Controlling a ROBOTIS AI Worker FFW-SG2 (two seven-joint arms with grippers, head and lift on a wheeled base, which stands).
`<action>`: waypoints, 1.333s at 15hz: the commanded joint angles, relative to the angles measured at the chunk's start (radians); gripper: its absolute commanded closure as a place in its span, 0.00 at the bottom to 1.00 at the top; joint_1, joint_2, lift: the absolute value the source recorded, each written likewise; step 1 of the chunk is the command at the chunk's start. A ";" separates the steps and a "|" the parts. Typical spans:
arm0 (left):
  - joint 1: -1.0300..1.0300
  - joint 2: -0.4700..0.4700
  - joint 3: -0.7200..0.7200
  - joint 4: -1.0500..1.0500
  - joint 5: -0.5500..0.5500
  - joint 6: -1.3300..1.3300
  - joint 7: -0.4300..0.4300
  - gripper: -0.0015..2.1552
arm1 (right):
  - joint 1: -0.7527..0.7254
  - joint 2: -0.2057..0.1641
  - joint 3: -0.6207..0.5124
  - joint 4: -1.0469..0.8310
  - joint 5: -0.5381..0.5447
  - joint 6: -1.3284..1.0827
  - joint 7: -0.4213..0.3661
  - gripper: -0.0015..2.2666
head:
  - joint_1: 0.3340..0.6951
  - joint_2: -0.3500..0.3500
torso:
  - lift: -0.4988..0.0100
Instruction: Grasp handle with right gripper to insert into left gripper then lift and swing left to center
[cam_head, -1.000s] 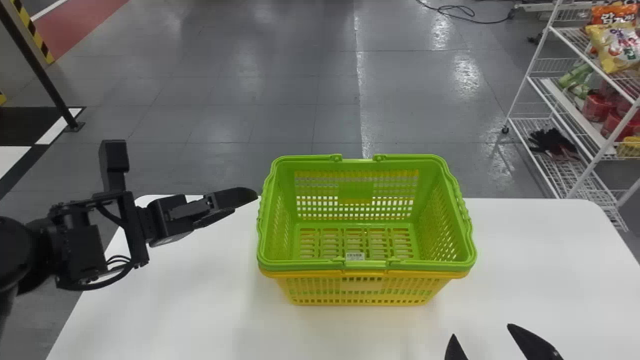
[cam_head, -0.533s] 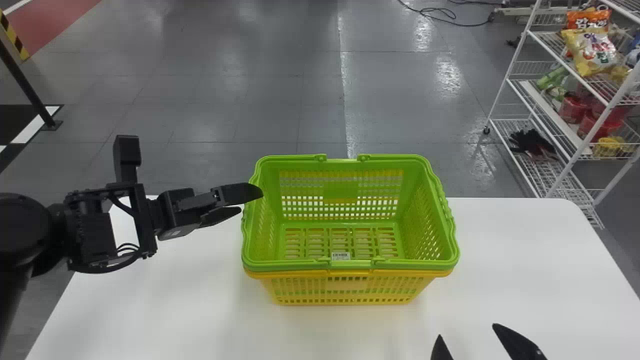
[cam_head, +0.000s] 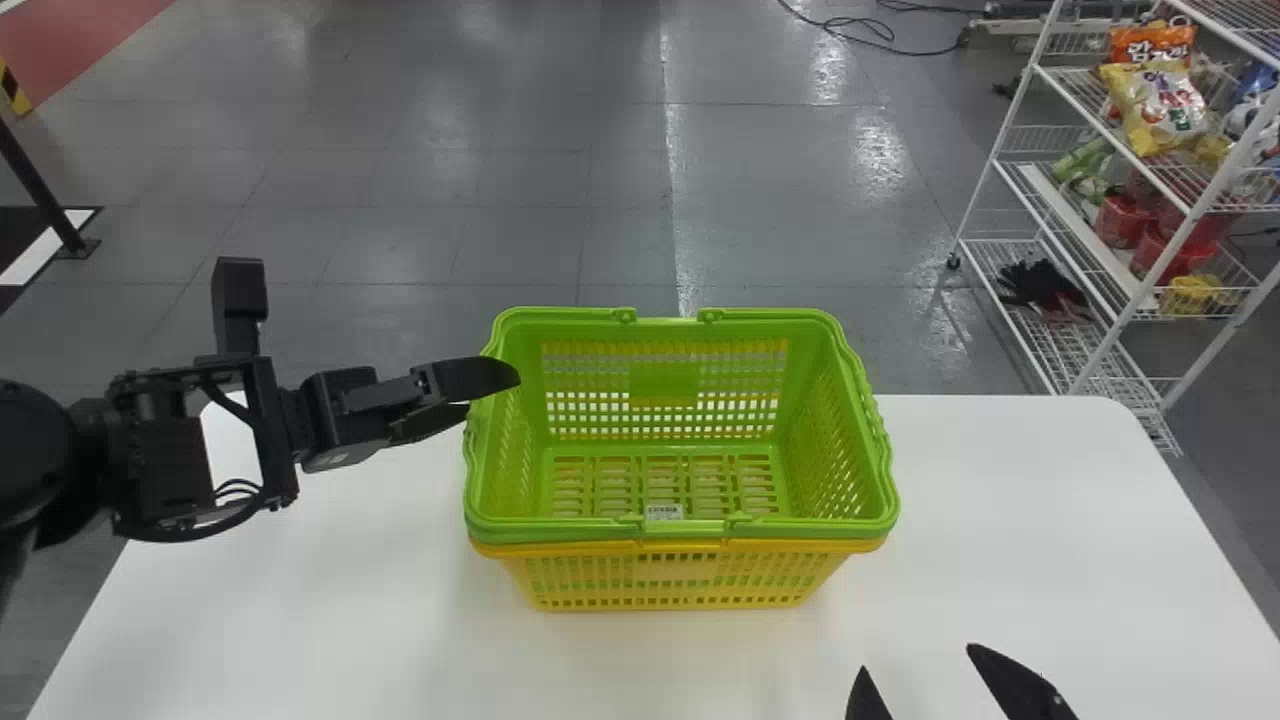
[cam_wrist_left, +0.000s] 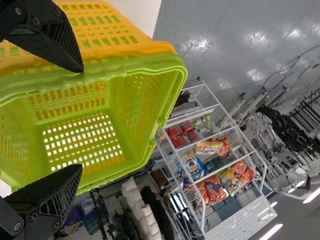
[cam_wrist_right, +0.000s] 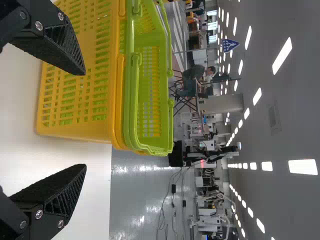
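Left gripper (cam_head: 492, 393) was spread near the worktop's (cam_head: 1000, 500) far edge; right gripper (cam_head: 917, 658) too, this side of the green basket (cam_head: 663, 385).

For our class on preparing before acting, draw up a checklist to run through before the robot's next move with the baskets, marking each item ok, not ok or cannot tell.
1. Right tool open and empty: ok, its fingers stand apart with nothing between them.
2. Left tool open to receive the handle: ok, fingers apart.
3. Handle in the right tool: not ok, it lies folded along the rim of the green basket.
4. Baskets upright and steady: ok, the green one sits nested in the yellow basket on the table.
5. Left tool free of the green rim: cannot tell, it overlaps that rim's left side in the head view.
6. Green basket loose enough to lift alone: cannot tell.
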 joint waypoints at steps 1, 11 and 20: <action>-0.003 0.001 -0.003 -0.030 0.023 0.014 0.003 0.07 | -0.001 0.001 -0.007 -0.001 0.000 0.000 0.000 0.07 | 1.00 0.48 | 0.80; -0.076 -0.022 -0.057 -0.082 0.076 0.027 0.041 0.07 | -0.139 0.003 -0.096 -0.129 -0.011 0.328 0.002 0.38 | 1.00 0.35 | 0.80; -0.145 -0.022 -0.127 -0.095 0.087 0.048 0.067 0.07 | -0.371 0.003 -0.136 -0.132 -0.002 0.669 -0.003 0.89 | 1.00 0.26 | 0.80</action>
